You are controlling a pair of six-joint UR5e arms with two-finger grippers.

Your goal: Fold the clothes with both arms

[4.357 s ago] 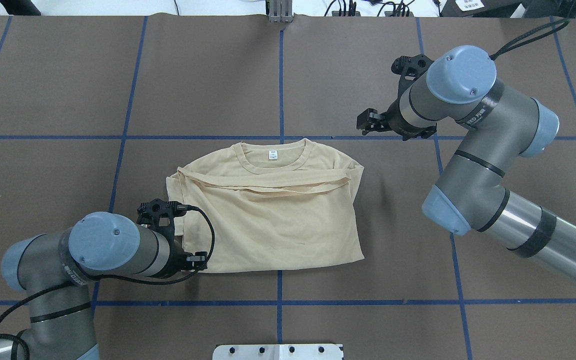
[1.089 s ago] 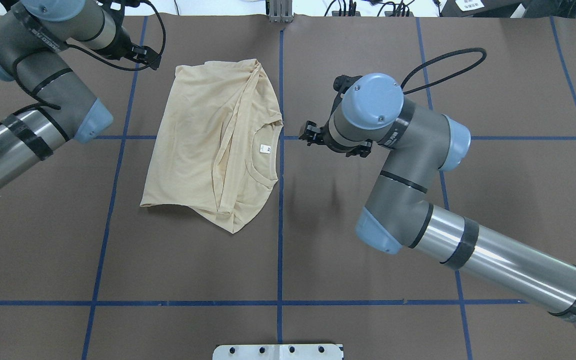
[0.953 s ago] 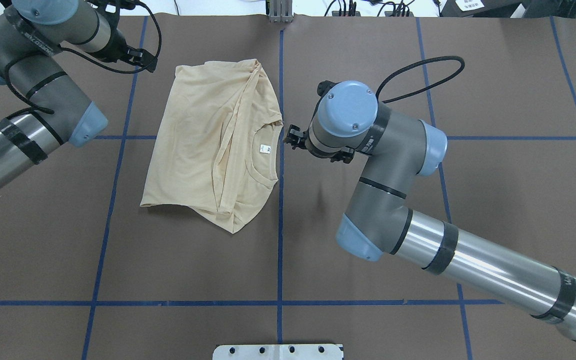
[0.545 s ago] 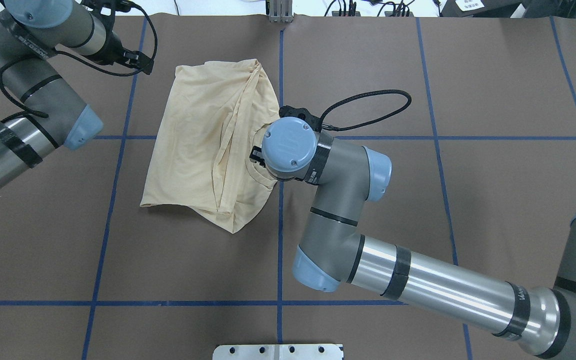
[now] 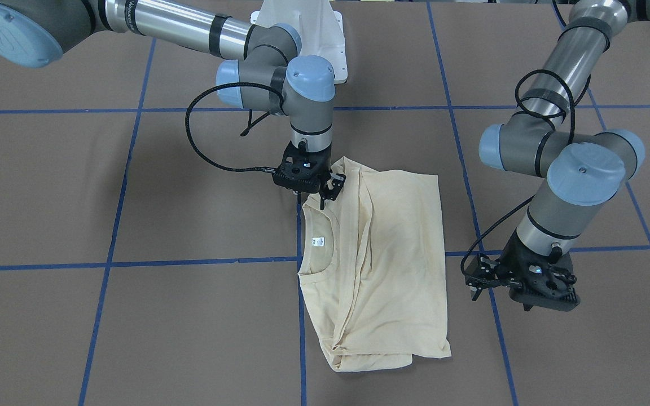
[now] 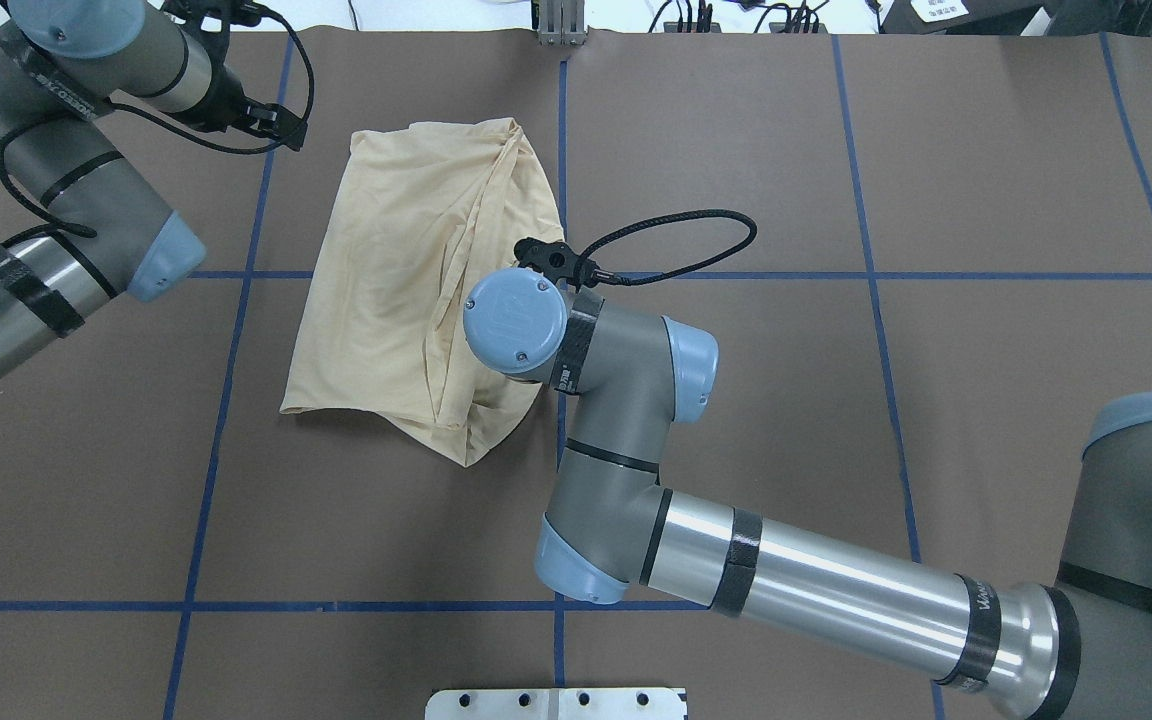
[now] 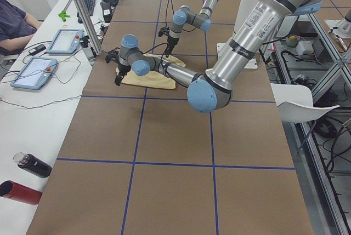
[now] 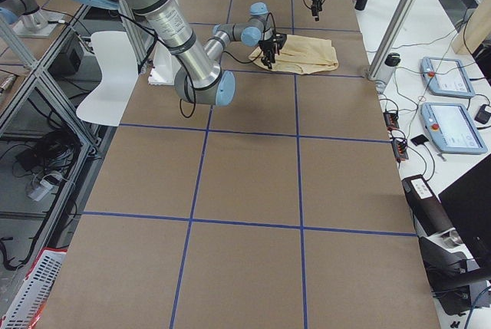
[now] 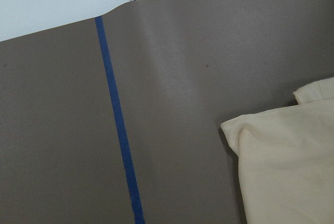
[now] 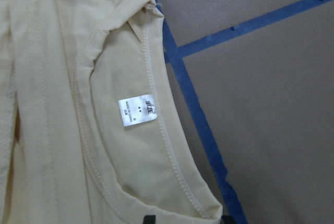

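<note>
Brown paper covered the surface [image 5: 133,192], ruled into large squares by blue tape [image 5: 116,263]. Along the surface's far side from the robot ran a white bench with two tablets [image 7: 34,73], and a person's sleeve [image 7: 13,24] showed at its end. A pale yellow T-shirt [image 5: 398,265] lay folded into a rough rectangle near the middle of the surface, its long axis running away from the robot. Its collar [image 5: 330,248] was turned toward the robot's right, and that edge lay along one of the tape lines. The white neck label [image 5: 317,242] faced up inside the collar. The right arm [image 5: 172,22] reached across and bent straight down, so that the right end effector [image 5: 312,197] stood at the shirt's near corner, beside the collar. Its fingers were spread apart with nothing clamped between them, and their tips touched or nearly touched the fabric. The left arm [image 5: 584,169] hung over bare paper just beside the shirt's far end. The left end effector [image 5: 531,299] held nothing, clear of the cloth, and its fingers stood wide open. Its wrist camera caught only a folded corner of the shirt, one tape line and the paper's edge.
</note>
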